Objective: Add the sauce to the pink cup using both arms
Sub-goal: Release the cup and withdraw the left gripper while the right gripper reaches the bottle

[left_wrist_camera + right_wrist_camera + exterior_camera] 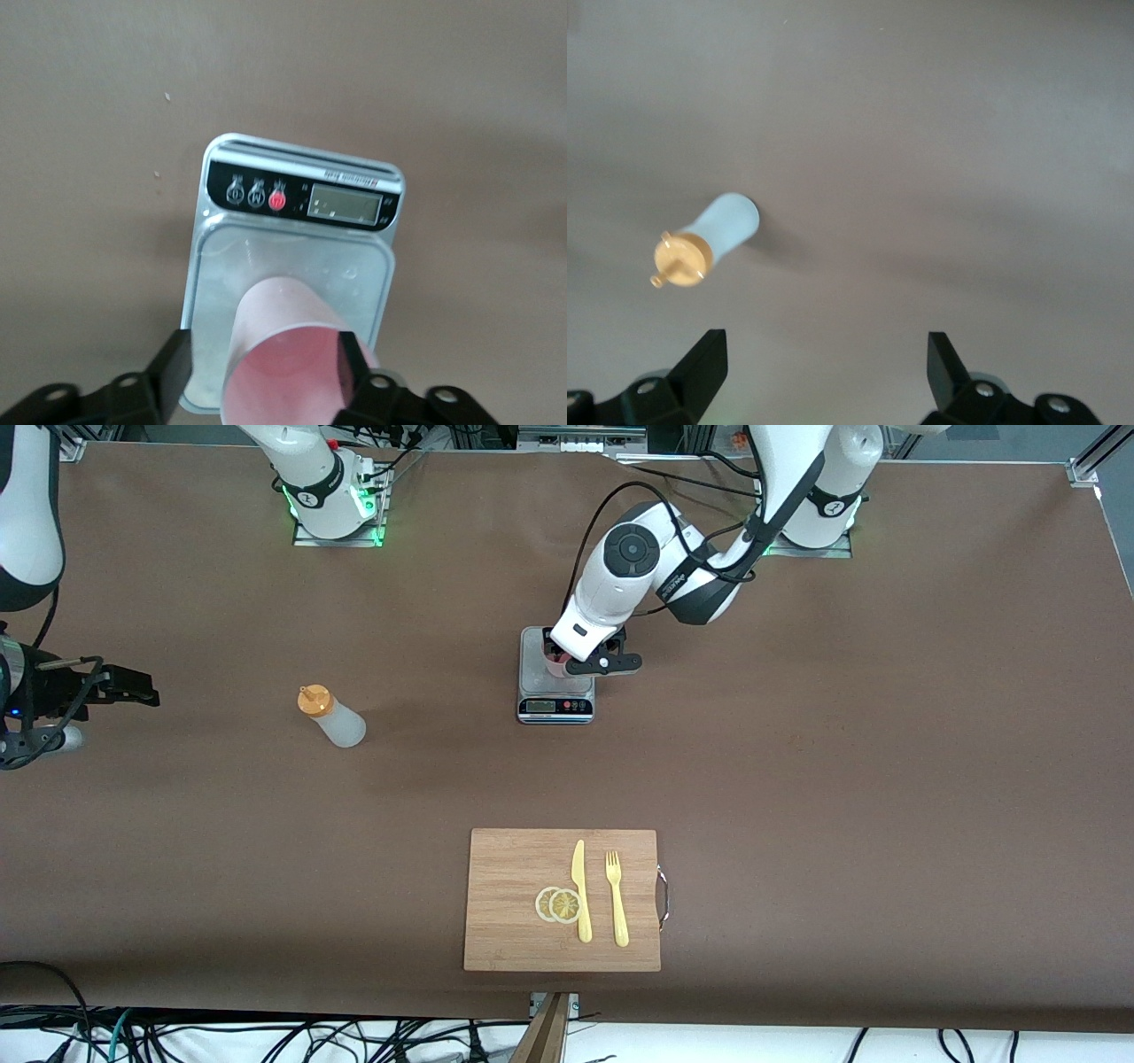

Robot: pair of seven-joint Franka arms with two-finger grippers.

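The pink cup (288, 323) stands on the steel plate of a small kitchen scale (292, 252), mostly hidden under the left hand in the front view (556, 662). My left gripper (263, 359) is open around the cup: one finger lies against its wall, the other stands apart from it. In the front view the left gripper (578, 657) is low over the scale (535, 680). The sauce bottle (333, 716) with its orange cap stands on the table toward the right arm's end and shows in the right wrist view (709, 241). My right gripper (142, 691) is open and empty over the table beside the bottle (824, 345).
A wooden cutting board (514, 921) lies nearer to the front camera than the scale, with a yellow knife (580, 890), a yellow fork (617, 896) and two lemon slices (558, 904) on it. The scale's display (540, 707) faces the front camera.
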